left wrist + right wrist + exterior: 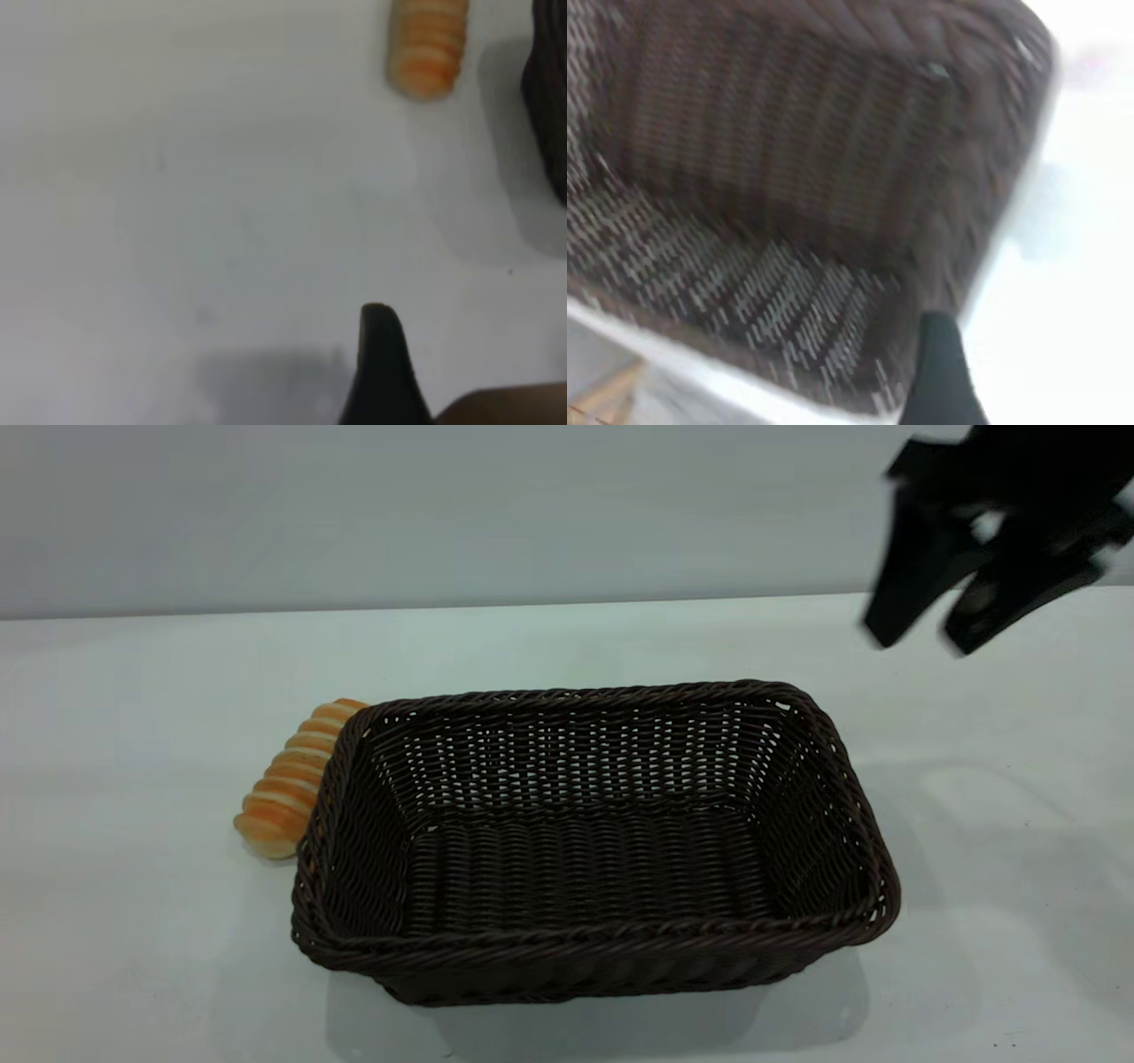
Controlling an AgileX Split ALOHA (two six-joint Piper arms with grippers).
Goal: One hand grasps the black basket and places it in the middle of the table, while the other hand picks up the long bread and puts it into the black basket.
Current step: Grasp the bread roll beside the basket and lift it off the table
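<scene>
Black and angular, your right pincer [921, 640] hangs in the air with its fingers parted and nothing between them, tips tilted down toward the black basket [592, 841] below it. That basket sits on the tabletop [133, 921]. The long bread [292, 779] lies beside the basket's far end, away from the pincer. Your left pincer [383, 354] shows one finger only; I cannot tell its state.
</scene>
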